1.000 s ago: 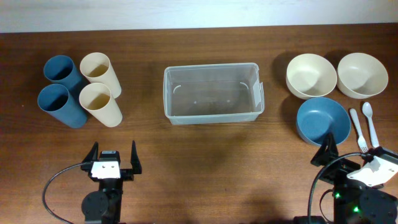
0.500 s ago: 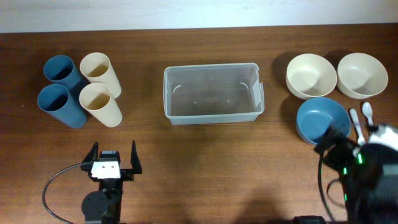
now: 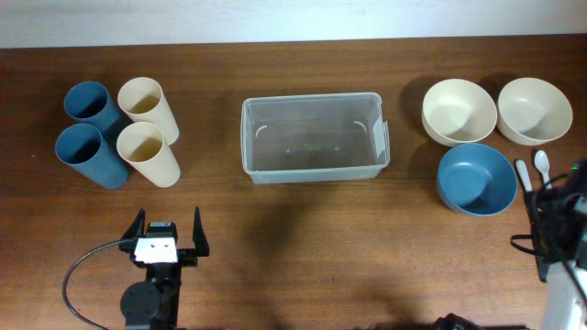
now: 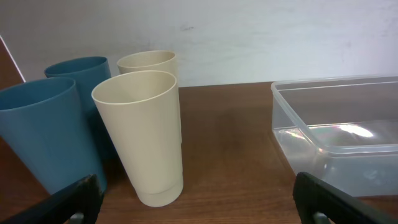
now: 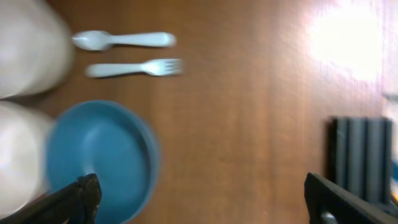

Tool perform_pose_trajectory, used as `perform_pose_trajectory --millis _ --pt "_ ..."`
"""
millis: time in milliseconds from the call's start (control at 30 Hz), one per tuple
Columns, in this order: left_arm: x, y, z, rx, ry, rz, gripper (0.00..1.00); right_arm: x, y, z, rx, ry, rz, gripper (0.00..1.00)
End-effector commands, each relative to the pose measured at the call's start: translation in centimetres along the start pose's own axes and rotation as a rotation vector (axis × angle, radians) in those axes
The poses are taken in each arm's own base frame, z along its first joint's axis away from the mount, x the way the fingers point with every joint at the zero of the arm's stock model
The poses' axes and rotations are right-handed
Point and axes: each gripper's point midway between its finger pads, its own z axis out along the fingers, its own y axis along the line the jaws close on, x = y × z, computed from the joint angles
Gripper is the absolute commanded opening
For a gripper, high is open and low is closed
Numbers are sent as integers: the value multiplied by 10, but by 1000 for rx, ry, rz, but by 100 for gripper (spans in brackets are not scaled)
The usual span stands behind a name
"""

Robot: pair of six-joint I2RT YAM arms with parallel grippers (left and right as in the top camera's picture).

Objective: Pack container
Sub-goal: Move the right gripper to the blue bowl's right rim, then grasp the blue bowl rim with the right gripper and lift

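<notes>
The container (image 3: 312, 137) lies centred on the bench (image 3: 303, 247) near its far edge, long axis left to right. The left gripper (image 3: 168, 223), at the front edge, is nearer than the right gripper (image 5: 202, 200); both gape wide, empty.

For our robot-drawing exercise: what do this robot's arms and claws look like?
The left arm is black, with a round joint, a white block and a grey cable looping beside it. The left claw has two slim black fingers. The right arm is blurred: dark, with black cables and a white part. The right claw also has black fingers.
</notes>
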Motion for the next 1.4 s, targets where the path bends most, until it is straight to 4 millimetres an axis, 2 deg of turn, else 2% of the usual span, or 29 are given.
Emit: perform_pose_trajectory --millis 0,33,167,300,333,367,533,833,1167,1367 --pt "1 -1 0 8 -2 12 99 5 -2 18 45 83 50 99" --pt "1 -1 0 8 -2 12 99 7 4 23 34 109 30 99" --pt "1 -1 0 8 -2 12 99 19 50 44 -127 222 -122 99" --pt "1 -1 0 8 -2 12 99 29 70 70 -147 304 -126 99" --pt "1 -1 0 8 -2 12 99 36 74 85 -135 341 -129 99" --pt "1 -1 0 8 -2 12 100 41 73 101 -103 369 -137 99" --pt "1 -1 0 8 -2 12 100 59 77 126 -105 457 -241 99" --pt "1 -1 0 8 -2 12 100 64 80 137 -127 471 -301 99" --pt "1 -1 0 8 -2 12 100 91 62 171 -151 464 -299 99" --pt "1 -1 0 8 -2 12 100 93 61 176 -174 447 -331 99"
